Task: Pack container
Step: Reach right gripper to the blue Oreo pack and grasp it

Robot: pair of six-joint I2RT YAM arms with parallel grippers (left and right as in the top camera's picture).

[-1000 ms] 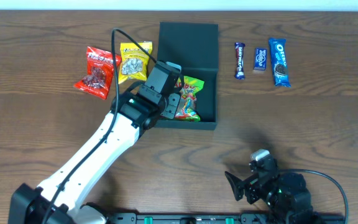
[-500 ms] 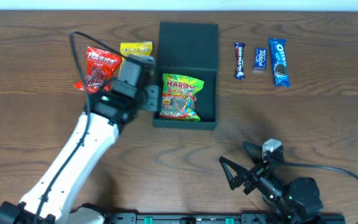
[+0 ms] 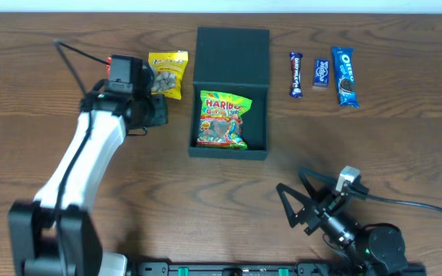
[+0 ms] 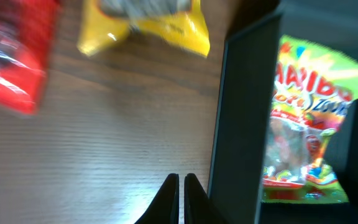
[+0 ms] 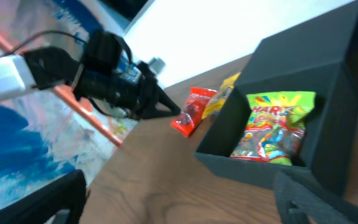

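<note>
The dark container (image 3: 229,146) stands open at the table's middle, its lid (image 3: 232,50) laid back. A green Haribo packet (image 3: 221,119) lies inside it, also seen in the left wrist view (image 4: 303,124) and the right wrist view (image 5: 272,134). My left gripper (image 3: 158,113) is shut and empty, low over bare wood just left of the container's wall (image 4: 241,124). My right gripper (image 3: 298,201) stands open and empty near the front edge, facing the container (image 5: 291,68).
A yellow packet (image 3: 167,73) lies left of the container, and a red packet (image 5: 191,111) beside it is mostly hidden under my left arm in the overhead view. Three blue snack bars (image 3: 321,73), one an Oreo pack (image 3: 344,76), lie to the right of the container.
My left gripper drew back out of the container to the left and shut, leaving the Haribo packet inside. My right arm shifted a little to the right.
</note>
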